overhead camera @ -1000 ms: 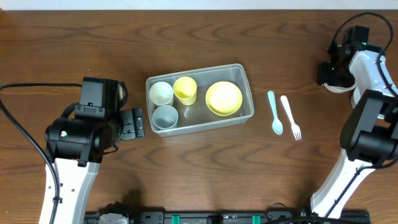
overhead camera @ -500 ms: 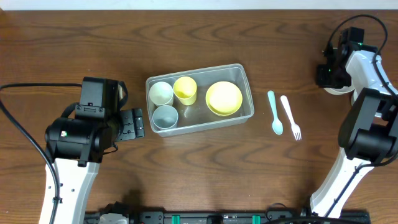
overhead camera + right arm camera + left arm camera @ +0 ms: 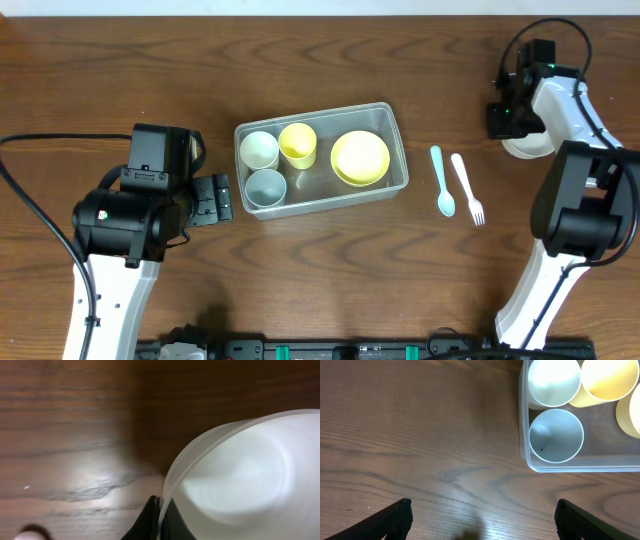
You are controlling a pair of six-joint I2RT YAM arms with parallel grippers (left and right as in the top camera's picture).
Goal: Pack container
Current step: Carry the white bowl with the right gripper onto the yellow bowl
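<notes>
Change is all on the right: right arm [image 3: 565, 100] has swung its wrist leftward along the far edge near the far-right corner of the counter [image 3: 320, 290] over the last second. White bowl [image 3: 525, 148] seems to have slid a little left with it, though most of it is hidden from overhead. Right wrist view shows the right jaws pinching the rim of that bowl, one tip inside and one outside. Whether it has left the counter cannot be told.

Nothing else moved. Left arm [image 3: 130, 215] is parked in the same spot near the left edge, left jaws spread wide and empty, facing the near-left corner of the container [image 3: 400, 150].

Container sits mid-counter, same place as before. Inside:
- white cup [image 3: 259, 150]
- yellow cup [image 3: 298, 144]
- grey-blue cup [image 3: 266, 187]
- yellow bowl [image 3: 360, 157]

Blue spoon [image 3: 442, 182] and white fork [image 3: 467, 188] lie side by side on the counter between the container and the right edge, untouched.

Judgement: grasp on the white bowl looks made and the carry toward the container is starting. The likely spot is on the yellow bowl, since the cups fill the left end. A rim pinch is thin, so the bowl may tilt or slip in transit. Spoon and fork are not yet packed.
</notes>
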